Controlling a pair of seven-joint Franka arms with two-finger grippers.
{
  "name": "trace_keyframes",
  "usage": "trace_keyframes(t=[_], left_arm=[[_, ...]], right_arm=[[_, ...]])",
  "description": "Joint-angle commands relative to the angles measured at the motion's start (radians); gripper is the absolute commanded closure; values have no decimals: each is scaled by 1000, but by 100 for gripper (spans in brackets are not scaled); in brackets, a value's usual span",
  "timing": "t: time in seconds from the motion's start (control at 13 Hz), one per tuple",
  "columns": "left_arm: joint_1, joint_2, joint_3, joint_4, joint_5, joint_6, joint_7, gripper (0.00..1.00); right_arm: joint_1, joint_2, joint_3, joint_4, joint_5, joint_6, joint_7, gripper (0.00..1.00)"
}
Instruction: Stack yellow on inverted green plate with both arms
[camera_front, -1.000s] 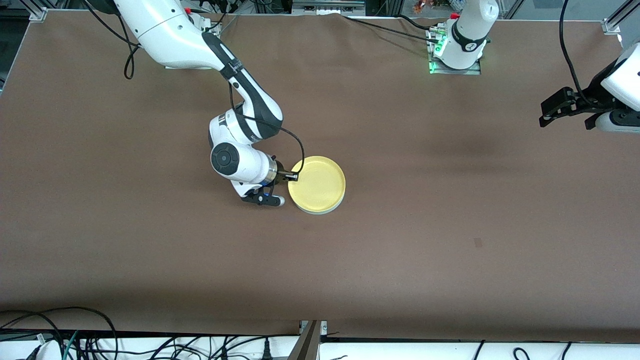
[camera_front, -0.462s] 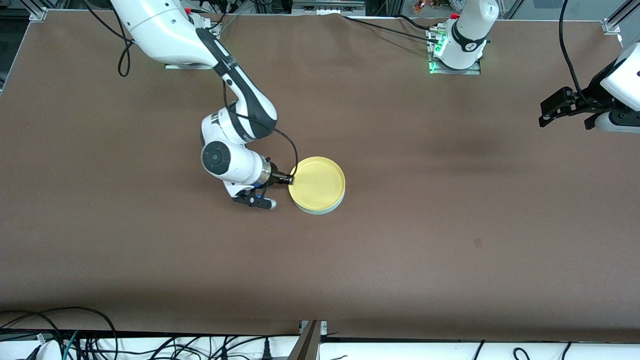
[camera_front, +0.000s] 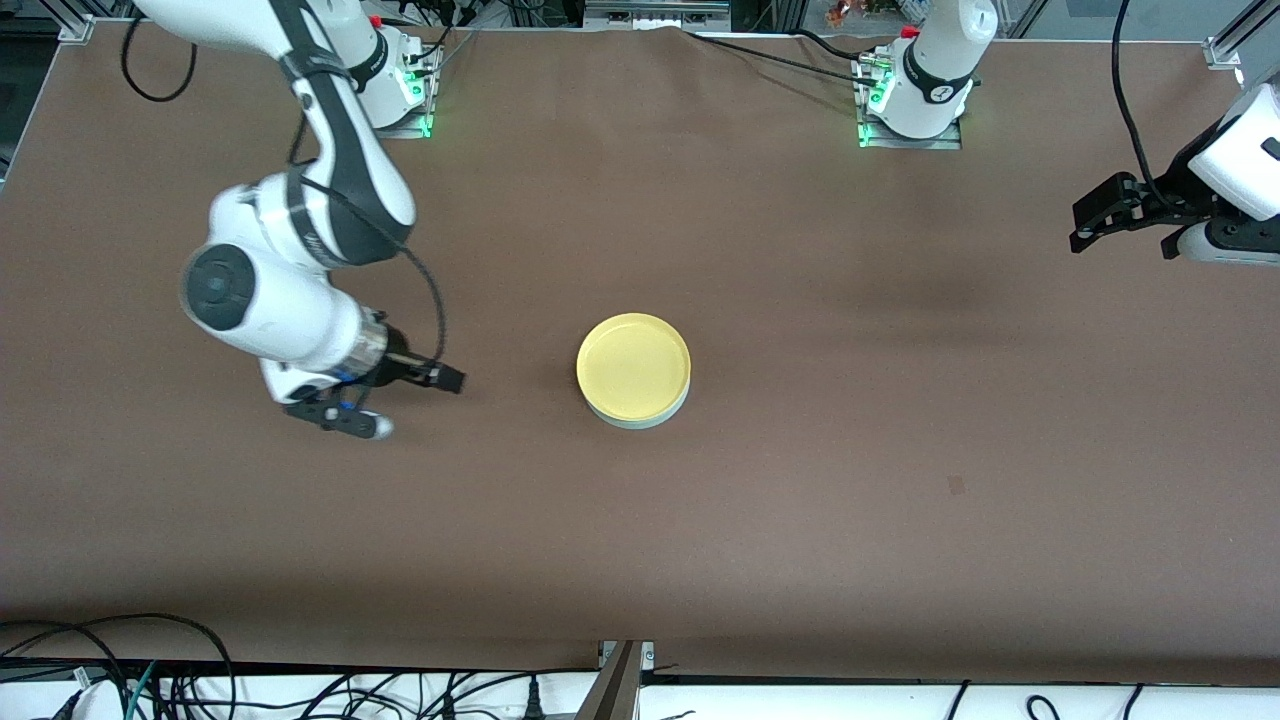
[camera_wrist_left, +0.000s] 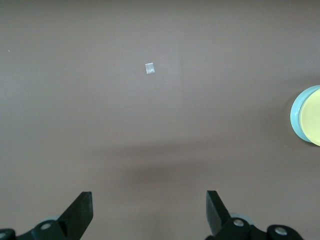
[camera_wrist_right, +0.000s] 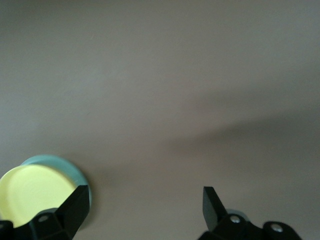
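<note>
You are looking down on a brown bench (camera_front: 900, 420) with one stack of two plates near its middle. The yellow plate (camera_front: 633, 366) sits rim up on the green plate (camera_front: 640, 421), of which only a thin pale edge shows under the side nearer the front camera; whether the green one is upside down cannot be told from here. The stacking looks done, which would explain why neither arm holds anything. The right pincer (camera_front: 452, 379) is empty with its fingers spread, high over bare bench well apart from the stack, toward the right arm's end, pointing at the plates; its wrist camera catches the stack (camera_wrist_right: 37, 187) past one fingertip (camera_wrist_right: 75, 202). The left pincer (camera_front: 1090, 215) is also spread wide and empty, waiting up in the air over the left arm's end of the bench, well apart from the stack. A small pale scrap (camera_wrist_left: 149, 68) lies on the bench under it, between it and the plates.
</note>
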Motion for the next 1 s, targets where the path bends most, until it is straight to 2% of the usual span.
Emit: trace_keyframes(t=[0.0,0.23,0.38,0.62,0.77,0.92], left_arm=[[1,6,-6,25,-4,-19,12,0],[1,6,-6,25,-4,-19,11,0],[1,6,-8,25,-4,-19,12,0],[1,6,-14,25,-4,-19,11,0],[1,6,-14,26,-3,-18,11,0],[0,6,-15,26,-4,-18,12,0]], right_arm=[[7,-61,-78,24,-65,-92,-106,0],[7,-114,-186,48,-50,-286,-315,0],[-31,-192,-183,59,-50,-366,-372,0],[-204,-320,-23,-10,-78,-448,-420,0],[-360,-386,146,-63,-139,-504,-400,0],[-404,-417,167,-114,-139,-503,-392,0]])
